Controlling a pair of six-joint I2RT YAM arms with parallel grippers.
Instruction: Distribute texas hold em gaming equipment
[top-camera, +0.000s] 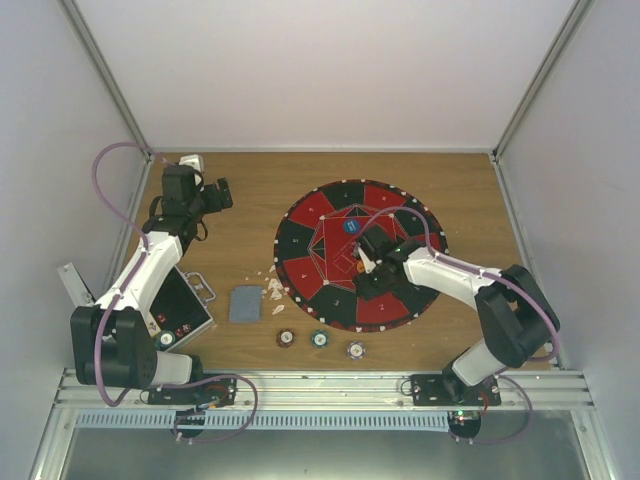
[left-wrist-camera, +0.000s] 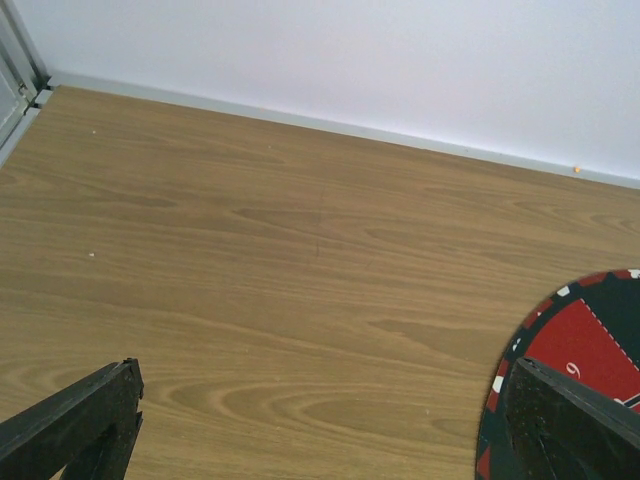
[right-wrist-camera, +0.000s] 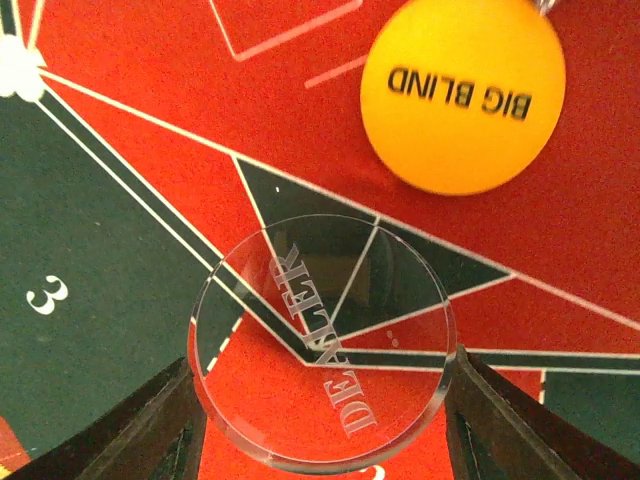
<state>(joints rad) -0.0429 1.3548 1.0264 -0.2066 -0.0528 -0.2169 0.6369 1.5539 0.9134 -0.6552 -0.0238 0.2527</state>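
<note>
At the upper left of the top view the left claw (top-camera: 218, 196) hangs spread wide over bare wood and holds nothing. The only hazard I see there is a swing toward the mat (top-camera: 300, 245) that crosses the other arm. At lower left lies the case (top-camera: 185, 305), and just right of it the cards (top-camera: 243, 303) sit in a neat stack, with pale scraps beside them that I cannot identify. A careless pass could fan that stack. Three chips (top-camera: 319, 338) stand apart in a row near the bottom edge of the table, close enough to the edge that a nudge might roll one off. Right of centre, over the middle of the mat, the right claw (right-wrist-camera: 322, 368) pinches the clear dealer disc (right-wrist-camera: 320, 330) by its rim, one finger at each side. How firm that hold is I cannot tell, nor whether the disc rests on the mat or is raised above it. The main danger is here. The disc is smooth and round, and it is gripped only on its curved edge, so uneven pressure could squirt it out forward. It would then likely strike the orange disc (right-wrist-camera: 460, 90), which lies near it at the upper right of the wrist view. The blue disc (top-camera: 351, 226) lies just beyond. If the disc is carried too low it could also drag and wrinkle the mat.
</note>
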